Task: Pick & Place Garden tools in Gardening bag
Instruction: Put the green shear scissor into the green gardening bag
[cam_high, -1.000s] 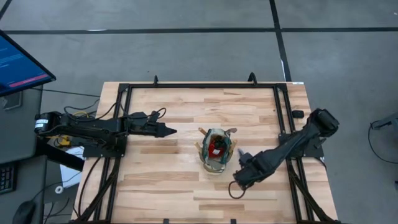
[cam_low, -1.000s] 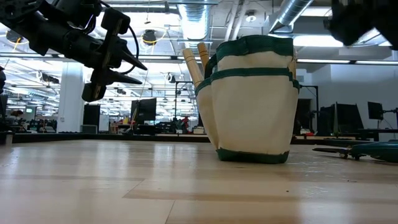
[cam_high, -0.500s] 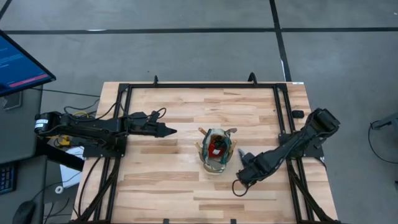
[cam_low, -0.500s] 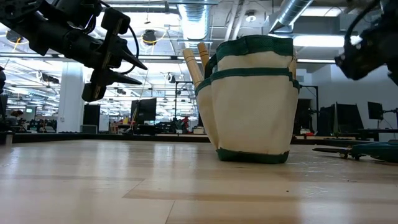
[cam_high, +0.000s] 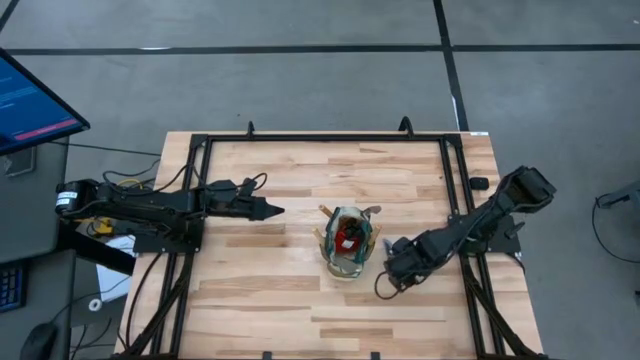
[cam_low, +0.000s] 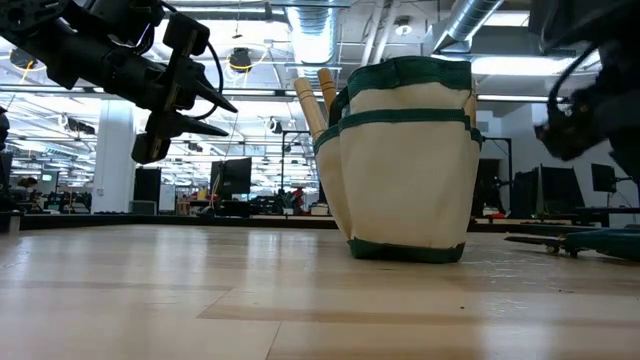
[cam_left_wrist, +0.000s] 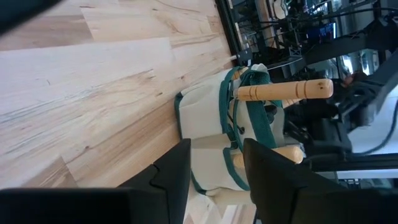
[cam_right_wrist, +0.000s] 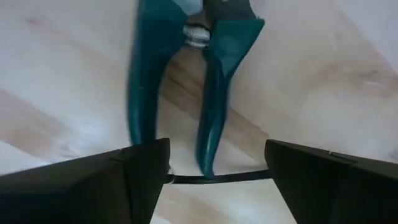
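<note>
The right gripper (cam_right_wrist: 214, 165) has lowered, wide open, over the pruning shears (cam_right_wrist: 180, 81).

bag (cam_low: 405, 160): cream body, dark green trim
tool handles (cam_low: 311, 100): pale wood
red object (cam_high: 347, 235): red
shears (cam_right_wrist: 180, 81): teal handles
table (cam_high: 270, 290): light striped wood planks

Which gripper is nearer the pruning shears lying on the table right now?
Right. The right gripper hangs open directly over the pruning shears, beside the gardening bag. The left gripper hovers on the bag's far side, well away.
</note>
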